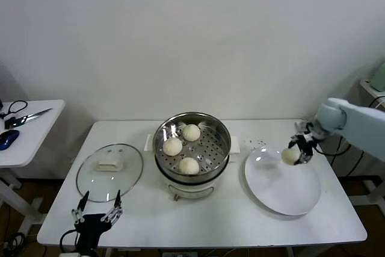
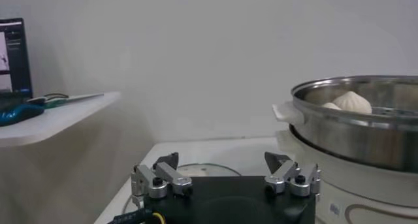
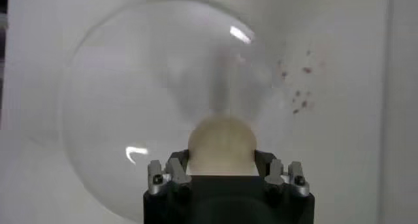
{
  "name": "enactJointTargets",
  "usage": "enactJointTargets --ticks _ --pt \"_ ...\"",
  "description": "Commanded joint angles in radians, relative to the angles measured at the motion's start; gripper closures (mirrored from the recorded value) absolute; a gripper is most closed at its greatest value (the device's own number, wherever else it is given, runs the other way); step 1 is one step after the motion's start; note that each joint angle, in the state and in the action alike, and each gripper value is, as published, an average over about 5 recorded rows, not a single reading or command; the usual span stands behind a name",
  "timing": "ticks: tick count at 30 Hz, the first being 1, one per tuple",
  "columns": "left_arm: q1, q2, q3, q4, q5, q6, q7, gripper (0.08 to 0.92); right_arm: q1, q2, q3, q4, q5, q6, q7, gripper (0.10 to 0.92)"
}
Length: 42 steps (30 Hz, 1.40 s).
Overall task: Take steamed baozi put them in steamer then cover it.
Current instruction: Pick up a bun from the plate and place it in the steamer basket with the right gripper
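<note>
The steamer [image 1: 225, 142] stands mid-table with three steamed baozi [image 1: 191, 132] on its perforated tray; the left wrist view shows its steel wall [image 2: 353, 134] with one bun [image 2: 353, 101] above the rim. Just above the white plate [image 1: 283, 191] hangs a fourth baozi [image 1: 290, 156], with my right gripper [image 1: 295, 153] shut on it. The right wrist view shows this bun [image 3: 222, 144] pinched between that gripper's [image 3: 222, 159] fingers. The glass cover [image 1: 129, 170] lies flat left of the steamer. My left gripper [image 1: 97, 209] waits open and empty at the table's front left, just short of the cover [image 2: 209, 170].
A side table at the left carries scissors [image 1: 30, 115] and a blue mouse [image 1: 7, 138]. Red specks [image 3: 297, 95] mark the tabletop beside the plate [image 3: 130, 81]. A shelf with a pale green object [image 1: 378, 76] stands at the far right.
</note>
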Motion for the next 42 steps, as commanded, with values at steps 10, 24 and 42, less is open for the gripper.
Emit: enactJointTargets --ticks 10,24,42 --pt "-0.007 0.007 0.008 -0.002 -0.002 0.006 0.003 0.177 0.587 0.335 -0.208 0.345 0.541 -0.176 0.023 0.355" --pt "-0.007 0.004 0.016 -0.001 -0.004 0.006 0.004 0.177 0.236 0.487 -0.171 0.256 0.448 -0.281 0.200 0.355" --pt "-0.001 0.003 0.012 0.001 -0.006 0.006 0.004 0.177 0.058 0.484 -0.128 0.171 0.340 -0.340 0.308 0.355"
